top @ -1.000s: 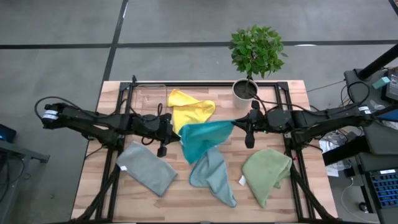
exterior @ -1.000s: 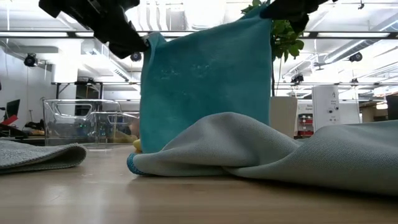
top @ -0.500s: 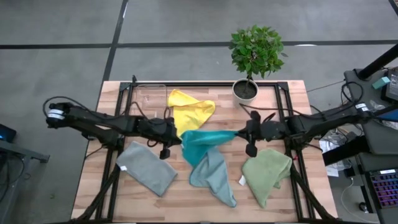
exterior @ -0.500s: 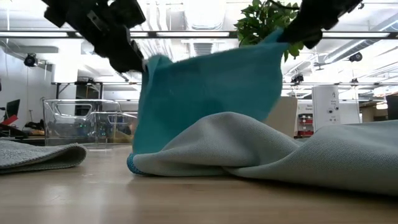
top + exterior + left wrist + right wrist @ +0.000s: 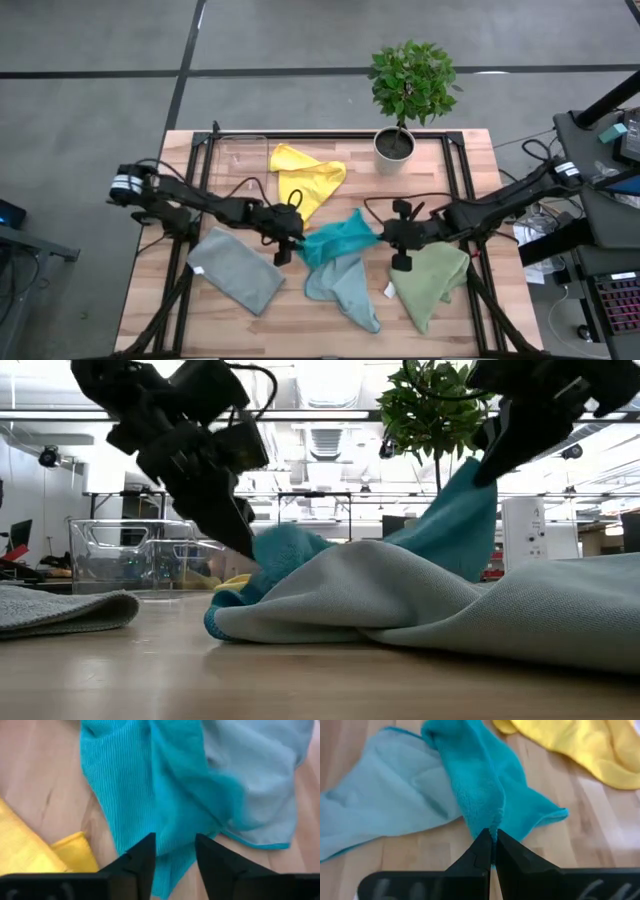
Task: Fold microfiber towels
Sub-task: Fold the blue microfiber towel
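The teal towel [image 5: 340,238] lies crumpled at mid-table, partly over the light blue towel [image 5: 345,285]. My left gripper [image 5: 297,236] is low at its left end and open; in the left wrist view its fingers [image 5: 142,857] stand on either side of a strip of teal cloth [image 5: 165,795]. My right gripper [image 5: 384,236] is shut on the towel's right end, which rises off the table [image 5: 455,525]. The yellow towel [image 5: 305,178], the grey towel [image 5: 235,270] and the olive green towel [image 5: 430,280] lie flat around them. My left gripper has teal cloth between its open fingers; I cannot tell whether it touches the cloth. My right gripper pinches a bunched edge of the teal towel [image 5: 495,822] between its two fingers, slanting down from the table's right. That end is lifted and slack, and the rest lies on the table and on the light blue towel [image 5: 380,790].
A clear plastic bin [image 5: 245,155] stands at the far left of the table. A potted plant [image 5: 397,143] stands at the far right. Black frame rails [image 5: 455,190] run along both sides. Bare wood shows along the near edge [image 5: 300,330].
Both grippers have gone down and toward the near edge, and the left one also toward the right. The teal towel hung spread and upright between them. It has now sunk into a heap on the table. My left gripper has let go of its corner.
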You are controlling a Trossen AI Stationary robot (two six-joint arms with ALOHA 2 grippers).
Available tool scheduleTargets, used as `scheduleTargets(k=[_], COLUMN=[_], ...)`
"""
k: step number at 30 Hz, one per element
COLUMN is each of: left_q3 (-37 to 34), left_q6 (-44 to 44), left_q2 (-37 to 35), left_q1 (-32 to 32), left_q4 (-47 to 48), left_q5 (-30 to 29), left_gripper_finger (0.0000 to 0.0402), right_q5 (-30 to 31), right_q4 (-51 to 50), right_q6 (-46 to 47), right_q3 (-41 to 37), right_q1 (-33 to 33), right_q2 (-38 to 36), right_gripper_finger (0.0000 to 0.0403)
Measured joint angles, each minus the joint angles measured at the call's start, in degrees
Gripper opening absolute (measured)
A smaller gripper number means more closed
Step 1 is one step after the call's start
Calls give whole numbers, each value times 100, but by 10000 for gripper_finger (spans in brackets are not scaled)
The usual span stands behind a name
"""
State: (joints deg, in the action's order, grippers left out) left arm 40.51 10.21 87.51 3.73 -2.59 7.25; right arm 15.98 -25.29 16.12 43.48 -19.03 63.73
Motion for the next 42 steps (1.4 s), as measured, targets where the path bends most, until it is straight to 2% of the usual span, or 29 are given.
scheduleTargets(k=[3, 7, 17, 27, 38, 42], left_q3=[15, 15, 187, 483, 498, 498], left_q6=[9, 322, 929, 1459, 2438, 2614], left_q2=[169, 202, 168, 163, 305, 308], left_q1=[10, 28, 587, 979, 1486, 1589], left_q4=[-102, -186, -159, -153, -177, -448], left_q5=[147, 636, 654, 71, -1298, -1547], left_gripper_finger=[156, 165, 166, 166, 166, 166], right_q5=[1, 5, 90, 202, 204, 204], right_q4=[-20, -46, 29, 30, 32, 40], right_q6=[102, 273, 429, 686, 642, 642], right_q3=[0, 0, 0, 0, -13, -15], right_q1=[0, 0, 2, -22, -24, -24], right_q2=[133, 204, 199, 199, 201, 201], right_gripper_finger=[8, 8, 8, 8, 8, 8])
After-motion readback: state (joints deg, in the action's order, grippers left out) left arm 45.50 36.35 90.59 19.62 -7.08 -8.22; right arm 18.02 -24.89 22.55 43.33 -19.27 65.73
